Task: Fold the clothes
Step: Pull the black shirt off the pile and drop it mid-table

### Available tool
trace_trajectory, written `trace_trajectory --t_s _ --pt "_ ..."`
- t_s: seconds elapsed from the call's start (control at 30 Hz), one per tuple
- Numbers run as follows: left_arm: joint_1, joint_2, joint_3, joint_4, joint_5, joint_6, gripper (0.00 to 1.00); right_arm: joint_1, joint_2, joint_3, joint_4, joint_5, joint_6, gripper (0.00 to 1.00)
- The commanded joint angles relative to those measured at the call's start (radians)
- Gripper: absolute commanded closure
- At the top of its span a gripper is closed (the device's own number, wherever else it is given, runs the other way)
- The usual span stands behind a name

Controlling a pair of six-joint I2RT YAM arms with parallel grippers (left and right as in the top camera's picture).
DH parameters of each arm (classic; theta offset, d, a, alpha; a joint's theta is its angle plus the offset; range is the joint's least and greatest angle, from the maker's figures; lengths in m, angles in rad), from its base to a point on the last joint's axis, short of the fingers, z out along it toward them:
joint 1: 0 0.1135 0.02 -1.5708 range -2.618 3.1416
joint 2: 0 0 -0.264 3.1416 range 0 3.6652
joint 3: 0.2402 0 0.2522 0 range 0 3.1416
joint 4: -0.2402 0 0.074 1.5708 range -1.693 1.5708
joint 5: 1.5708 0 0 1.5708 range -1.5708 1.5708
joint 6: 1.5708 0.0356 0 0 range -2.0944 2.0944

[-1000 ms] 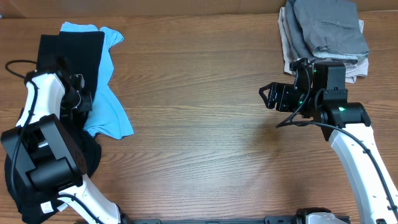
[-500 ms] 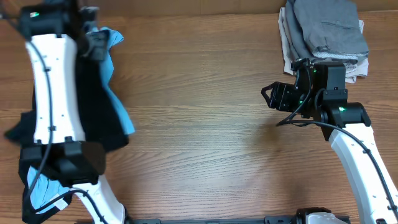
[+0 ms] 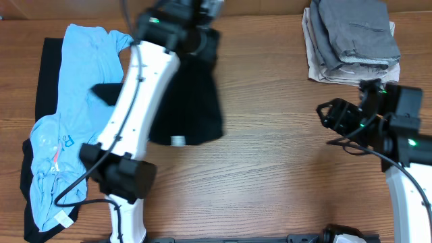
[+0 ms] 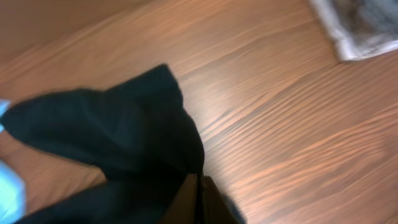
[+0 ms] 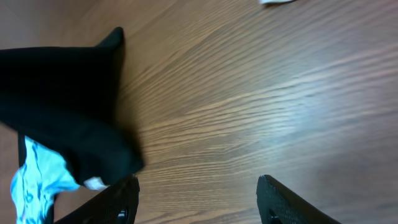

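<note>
A bare wooden table (image 3: 270,169) fills the overhead view. At the top centre, the left gripper (image 3: 204,42) is clamped on a black garment (image 3: 192,101). The cloth drapes down toward the middle of the frame, and its white label (image 3: 177,140) sits at the lower hem. On the left, a light blue T-shirt (image 3: 71,94) lies crumpled over a second black garment (image 3: 46,67). A folded grey stack (image 3: 351,37) rests in the upper right. The right gripper (image 3: 325,115) hovers at mid right, jaws apart and empty.

In the left wrist view, the fingers (image 4: 198,196) are pressed together at the bottom edge, with black cloth bunched around them.

In the right wrist view, two spread fingers (image 5: 124,199) frame bare wood. The black garment fills the left side, with blue fabric at the lower left.
</note>
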Motion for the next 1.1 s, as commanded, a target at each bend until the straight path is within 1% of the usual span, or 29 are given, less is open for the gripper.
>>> trace_trajectory --t_s 0.0,0.13,0.17,0.2,0.23,0.27,0.3,0.33,0.43,0.6,0.7,0.8,0.87,0.97,1.07 --pt "-0.061 0.039 0.018 0.065 0.027 -0.069 0.96 -0.053 -0.048 0.034 -0.029 -0.001 -0.020 0.36" --pt "-0.126 0.084 0.018 0.152 0.037 -0.072 0.96 -0.086 -0.060 0.034 -0.063 0.001 -0.046 0.36" --pt "-0.137 0.092 0.018 0.169 0.046 -0.072 0.95 -0.085 -0.059 0.034 -0.066 0.002 -0.047 0.35" --pt "-0.148 0.098 0.018 0.183 0.045 -0.072 0.91 -0.085 -0.059 0.034 -0.066 0.002 -0.047 0.35" --pt "-0.156 0.100 0.018 0.191 0.042 -0.063 0.75 -0.085 -0.059 0.034 -0.066 0.002 -0.047 0.35" --pt "-0.158 0.099 0.018 0.191 0.031 -0.041 0.42 -0.085 -0.059 0.034 -0.065 0.002 -0.047 0.35" --pt "-0.158 0.096 0.020 0.182 0.009 -0.034 0.12 -0.085 -0.059 0.034 -0.063 0.002 -0.047 0.35" --pt "-0.152 0.090 0.023 0.168 -0.018 -0.034 0.00 -0.085 -0.059 0.034 -0.061 0.002 -0.049 0.35" --pt "-0.089 0.067 0.035 0.056 -0.109 -0.036 0.00 -0.085 -0.058 0.034 -0.050 0.003 -0.053 0.34" --pt "0.092 0.065 0.032 -0.164 -0.107 -0.088 0.00 -0.082 -0.040 0.034 -0.035 0.002 -0.073 0.35" --pt "0.221 0.086 0.022 -0.248 -0.081 -0.100 0.03 -0.072 -0.012 0.033 -0.036 -0.002 -0.086 0.34" --pt "0.333 0.116 0.000 -0.267 -0.056 -0.130 0.05 -0.045 0.018 0.033 -0.035 -0.002 -0.100 0.34" --pt "0.402 0.132 -0.035 -0.254 -0.035 -0.153 0.05 -0.022 0.037 0.033 -0.033 -0.002 -0.104 0.34" --pt "0.488 0.148 -0.116 -0.192 0.036 -0.153 0.07 0.018 0.061 0.033 -0.024 -0.002 -0.106 0.34" --pt "0.542 0.155 -0.223 -0.104 0.094 -0.152 0.11 0.057 0.077 0.033 -0.004 -0.002 -0.105 0.34"
